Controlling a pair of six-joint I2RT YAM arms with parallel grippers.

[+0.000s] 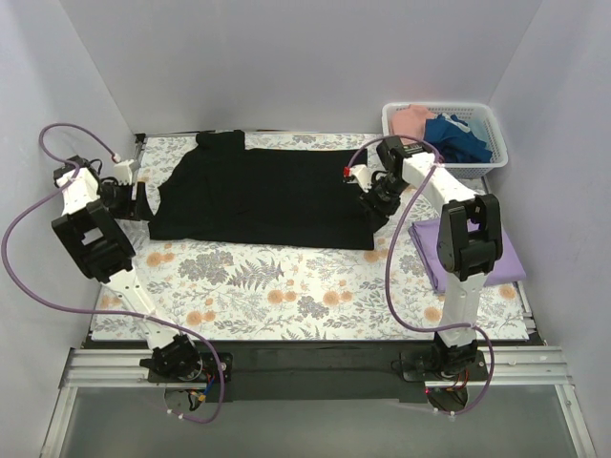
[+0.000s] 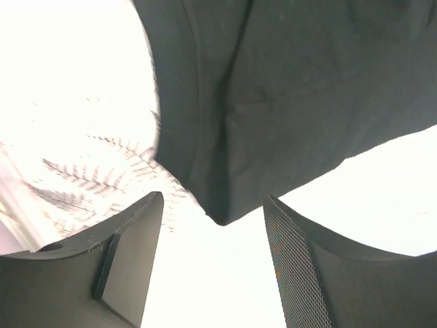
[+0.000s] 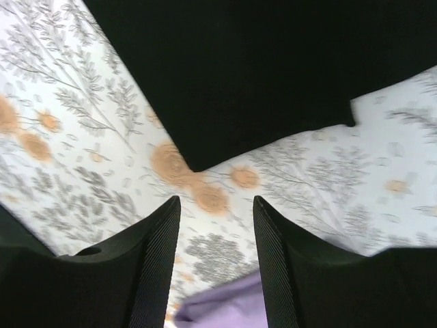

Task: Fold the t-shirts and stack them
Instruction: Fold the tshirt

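The black t-shirt lies spread flat across the back of the floral cloth. My left gripper is open and empty at its left edge; in the left wrist view a shirt corner hangs just ahead of the gap between my fingers. My right gripper is open and empty just off the shirt's right lower corner. A folded lavender shirt lies at the right; its edge shows in the right wrist view. Pink and dark blue shirts sit in the basket.
The white lattice basket stands at the back right corner. The floral tablecloth covers the table. White walls close in the left, back and right sides. Purple cables loop from both arms.
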